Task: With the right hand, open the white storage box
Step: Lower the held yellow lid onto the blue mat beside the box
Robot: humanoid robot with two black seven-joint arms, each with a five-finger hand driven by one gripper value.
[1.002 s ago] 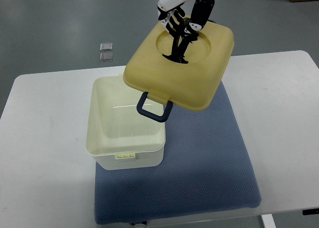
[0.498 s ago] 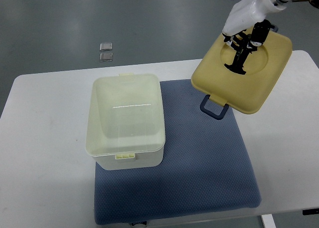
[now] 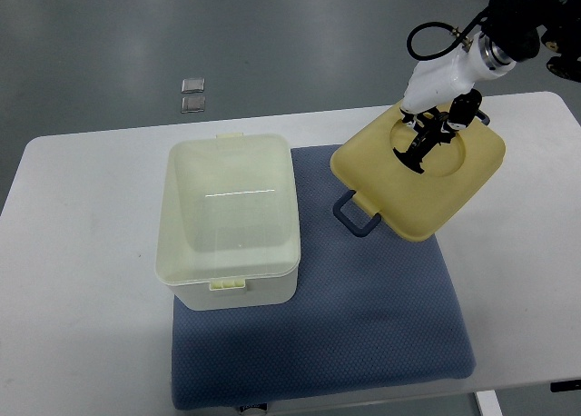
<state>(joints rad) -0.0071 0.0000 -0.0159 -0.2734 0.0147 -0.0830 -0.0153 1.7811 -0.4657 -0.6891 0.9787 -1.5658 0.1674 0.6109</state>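
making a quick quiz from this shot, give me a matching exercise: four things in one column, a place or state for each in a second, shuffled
Things:
1. lid
2. white storage box
3. blue mat
4. right robot hand

Place or state:
A. spread flat on the table
B. open, on the mat's left part
C. gripping in the lid's round recess
D. held over the mat's upper right

Pairs: 1-D, 2-B, 3-A, 4-C

The right hand (image 3: 428,133), arm reaching from upper right, has fingers curled downward.
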